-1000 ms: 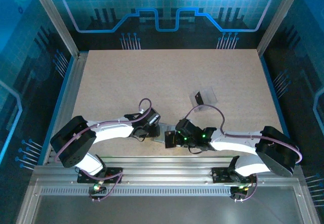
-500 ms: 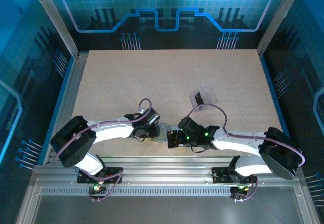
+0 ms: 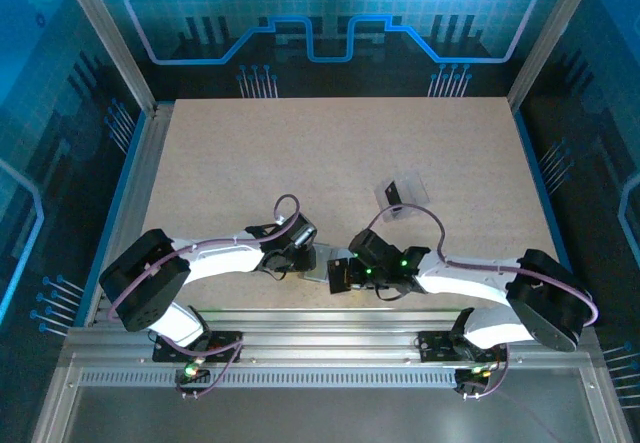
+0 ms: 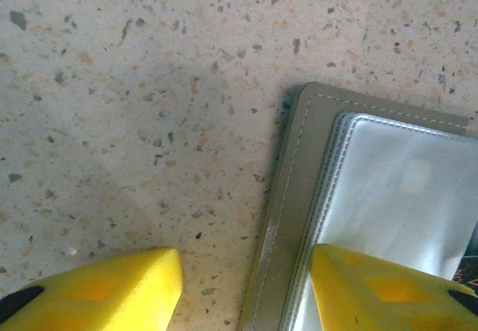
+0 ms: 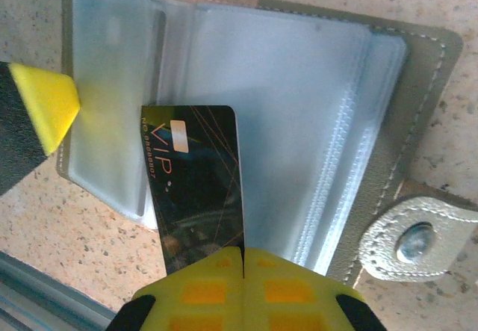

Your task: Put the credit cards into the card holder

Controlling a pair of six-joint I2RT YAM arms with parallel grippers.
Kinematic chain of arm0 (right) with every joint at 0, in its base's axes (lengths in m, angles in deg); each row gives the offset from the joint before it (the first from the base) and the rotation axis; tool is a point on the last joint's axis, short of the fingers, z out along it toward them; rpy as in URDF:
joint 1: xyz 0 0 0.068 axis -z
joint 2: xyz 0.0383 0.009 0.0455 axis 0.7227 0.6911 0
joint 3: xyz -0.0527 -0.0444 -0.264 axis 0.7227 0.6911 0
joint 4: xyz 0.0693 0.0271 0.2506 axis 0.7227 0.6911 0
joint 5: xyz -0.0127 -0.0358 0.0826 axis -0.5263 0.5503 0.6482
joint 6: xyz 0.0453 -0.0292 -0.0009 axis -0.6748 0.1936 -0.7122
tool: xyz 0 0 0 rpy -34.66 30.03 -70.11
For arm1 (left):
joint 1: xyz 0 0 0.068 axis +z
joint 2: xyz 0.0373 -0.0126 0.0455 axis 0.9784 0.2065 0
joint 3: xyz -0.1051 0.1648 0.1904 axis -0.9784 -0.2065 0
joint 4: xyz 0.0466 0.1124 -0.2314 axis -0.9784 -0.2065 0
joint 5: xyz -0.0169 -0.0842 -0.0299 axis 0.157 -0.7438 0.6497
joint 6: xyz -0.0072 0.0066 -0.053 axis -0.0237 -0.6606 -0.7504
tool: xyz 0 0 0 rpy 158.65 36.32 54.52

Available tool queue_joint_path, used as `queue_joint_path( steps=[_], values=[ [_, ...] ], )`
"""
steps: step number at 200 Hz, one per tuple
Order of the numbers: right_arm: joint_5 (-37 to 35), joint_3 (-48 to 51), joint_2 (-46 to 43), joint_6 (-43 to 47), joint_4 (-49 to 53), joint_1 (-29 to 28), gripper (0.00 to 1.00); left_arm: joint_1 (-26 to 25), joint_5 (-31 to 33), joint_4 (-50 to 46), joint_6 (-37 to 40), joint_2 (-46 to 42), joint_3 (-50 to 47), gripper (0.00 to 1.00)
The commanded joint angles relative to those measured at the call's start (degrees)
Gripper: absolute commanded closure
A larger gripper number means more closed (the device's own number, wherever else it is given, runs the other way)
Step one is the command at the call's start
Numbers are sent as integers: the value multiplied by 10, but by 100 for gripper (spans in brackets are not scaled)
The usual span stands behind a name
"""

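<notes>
Where the table [image 3: 300,153] met its near edge, entries ran as follows.

1. Card holder [image 5: 299,84]: grey, lay opened flat with its clear sleeves up and its snap tab [image 5: 407,237] off to one side.
2. Right gripper [image 5: 243,260]: fingers pressed together on the short end of a black card [image 5: 198,181] lettered VIP. The card lay across the sleeves; whether its far end had entered a pocket could not be told.
3. Left gripper [image 4: 246,286]: fingers moderately apart, gripping nothing. They straddled the holder's edge, one tip above bare table and the other above the sleeves.
4. Clear box [image 3: 402,193]: farther out and well apart, with something dark inside.
</notes>
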Motion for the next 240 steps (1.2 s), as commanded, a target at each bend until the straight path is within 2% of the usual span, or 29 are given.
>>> queue_joint_path(
  steps=[1, 53, 122, 240],
  values=[
    [9, -20, 11, 14, 29, 8, 100, -10, -56, 54, -8, 66, -37, 48],
    [35, -31, 25, 21, 26, 23, 100, -11, -57, 61, -9, 63, -44, 48],
    [5, -34, 29, 8, -5, 36, 100, -11, -60, 66, -10, 60, -51, 48],
    [-55, -52, 63, -45, -36, -5, 100, -17, -70, 98, -36, 51, -85, 48]
  ],
)
